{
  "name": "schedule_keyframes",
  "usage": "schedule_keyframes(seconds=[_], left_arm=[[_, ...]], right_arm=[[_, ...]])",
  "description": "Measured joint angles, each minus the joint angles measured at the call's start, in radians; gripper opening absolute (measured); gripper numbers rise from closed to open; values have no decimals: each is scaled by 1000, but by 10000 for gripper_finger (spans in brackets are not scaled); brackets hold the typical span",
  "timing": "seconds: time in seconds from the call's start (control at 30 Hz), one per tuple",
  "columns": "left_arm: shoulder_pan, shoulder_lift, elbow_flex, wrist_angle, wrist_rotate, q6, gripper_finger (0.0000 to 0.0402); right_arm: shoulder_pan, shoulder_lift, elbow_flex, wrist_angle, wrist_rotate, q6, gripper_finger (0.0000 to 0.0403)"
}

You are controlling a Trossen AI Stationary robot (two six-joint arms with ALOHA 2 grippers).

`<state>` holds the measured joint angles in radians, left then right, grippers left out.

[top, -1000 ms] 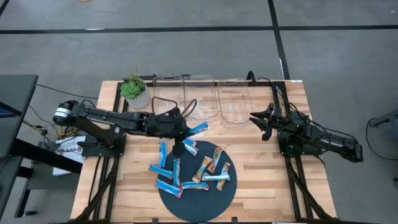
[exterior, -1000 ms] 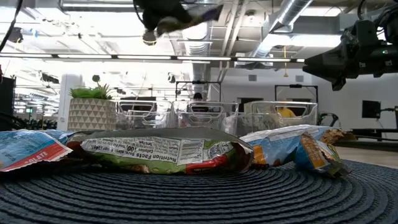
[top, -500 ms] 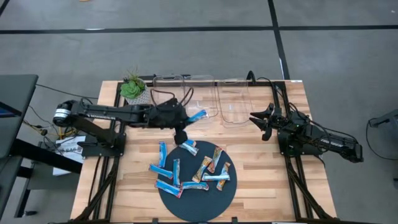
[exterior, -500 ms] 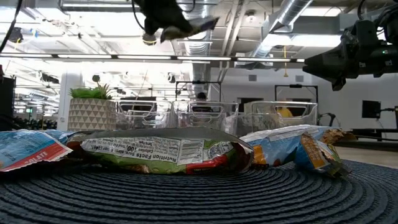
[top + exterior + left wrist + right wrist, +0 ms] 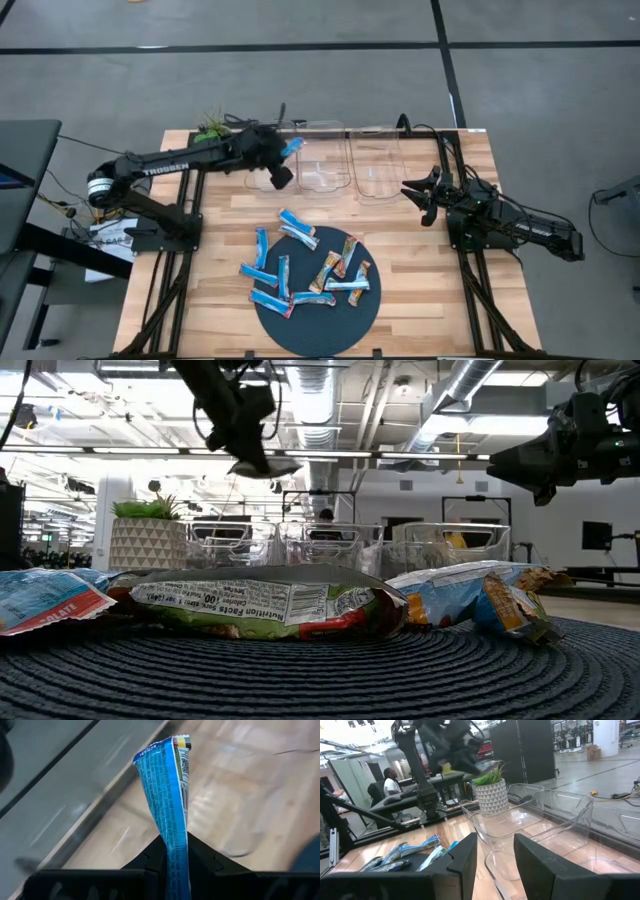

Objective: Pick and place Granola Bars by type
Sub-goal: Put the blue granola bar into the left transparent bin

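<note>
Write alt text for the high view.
The left gripper holds a blue foil-wrapped granola bar above the leftmost clear plastic bin. Other bars lie on a dark round mat, and the right gripper waits, jaws open, beside the bins.

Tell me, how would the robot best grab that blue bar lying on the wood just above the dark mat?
Probably from straight above, fingers closing across the narrow width at the middle of the blue bar. It lies flat and slanted on the bare table, with another bar close along its lower long edge. The left gripper already holds another bar, pinched near one end.
</note>
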<state>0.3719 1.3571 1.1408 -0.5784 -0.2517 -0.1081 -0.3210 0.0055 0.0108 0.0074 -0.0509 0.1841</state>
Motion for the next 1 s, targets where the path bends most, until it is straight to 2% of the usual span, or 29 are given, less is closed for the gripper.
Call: schedule_keyframes(seconds=[0.23, 0.57, 1.0], left_arm=[[112, 0, -1, -74, 0, 0, 45], [134, 6, -5, -108, 9, 76, 45], [134, 5, -210, -4, 54, 159, 45]], right_arm=[[0, 0, 0, 0, 0, 0, 123], [0, 0, 0, 0, 0, 0, 123], [0, 0, 0, 0, 0, 0, 123]])
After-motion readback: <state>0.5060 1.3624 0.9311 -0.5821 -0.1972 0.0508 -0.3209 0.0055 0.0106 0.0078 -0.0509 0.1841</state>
